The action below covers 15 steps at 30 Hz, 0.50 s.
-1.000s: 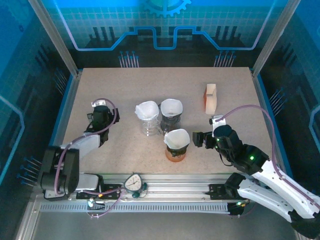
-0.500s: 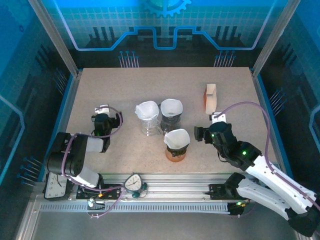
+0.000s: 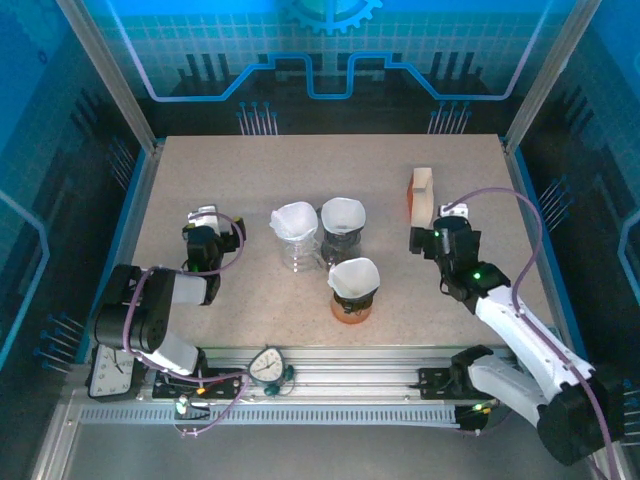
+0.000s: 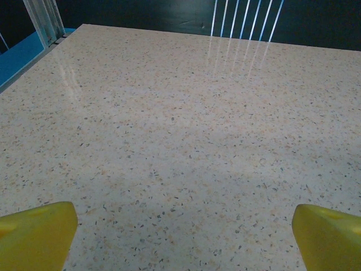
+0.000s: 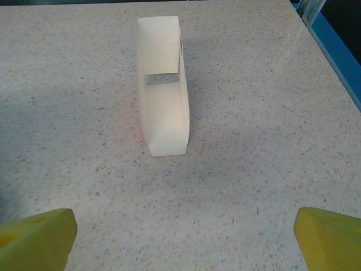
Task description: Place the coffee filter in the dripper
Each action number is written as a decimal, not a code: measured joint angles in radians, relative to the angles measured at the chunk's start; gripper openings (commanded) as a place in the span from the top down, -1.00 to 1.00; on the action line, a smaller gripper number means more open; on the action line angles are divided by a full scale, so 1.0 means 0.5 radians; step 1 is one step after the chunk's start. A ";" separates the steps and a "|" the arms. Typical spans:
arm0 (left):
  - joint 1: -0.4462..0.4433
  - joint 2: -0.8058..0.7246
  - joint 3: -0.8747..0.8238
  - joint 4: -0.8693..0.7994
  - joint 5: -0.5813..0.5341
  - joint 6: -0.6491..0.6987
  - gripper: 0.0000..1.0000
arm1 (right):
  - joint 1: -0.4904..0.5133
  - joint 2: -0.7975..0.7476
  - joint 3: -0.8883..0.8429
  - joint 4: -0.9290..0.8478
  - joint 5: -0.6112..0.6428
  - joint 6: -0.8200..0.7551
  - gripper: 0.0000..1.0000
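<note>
Three drippers stand mid-table, each with a white coffee filter in it: a clear dripper [image 3: 294, 245], a dark dripper [image 3: 342, 238] and an orange dripper [image 3: 352, 303] nearest the arms. The orange one's filter [image 3: 354, 276] sits a little crooked. My right gripper [image 3: 432, 232] is open, right of the drippers, facing a cream filter holder [image 3: 422, 197] that stands a short way ahead [image 5: 162, 107]. Its yellow fingertips [image 5: 36, 234] are wide apart with bare table between them. My left gripper [image 3: 207, 228] is open over bare table, left of the clear dripper, with its yellow pads [image 4: 36, 234] spread.
The table [image 3: 250, 170] is speckled beige, bounded by a blue rim and metal posts at left [image 4: 42, 20] and right [image 5: 333, 45]. Dark back wall lies beyond the far edge. Free surface stretches behind the drippers and ahead of the left gripper.
The right gripper has swung away from the orange dripper, moving right and farther back to face the filter holder. The left arm folded back earlier and has held still since.
</note>
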 measured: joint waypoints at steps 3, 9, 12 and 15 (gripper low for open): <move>0.000 0.000 0.000 0.000 0.000 0.000 -0.98 | -0.089 0.084 -0.066 0.193 -0.034 -0.102 -1.00; 0.000 0.000 -0.001 0.000 0.000 0.000 -0.98 | -0.309 0.198 -0.318 0.723 -0.105 -0.280 -1.00; 0.000 0.000 -0.001 0.000 0.005 0.000 -0.98 | -0.336 0.349 -0.444 1.067 -0.143 -0.363 -1.00; 0.000 0.000 -0.001 0.000 0.011 0.000 -0.98 | -0.337 0.552 -0.479 1.318 -0.188 -0.428 -0.99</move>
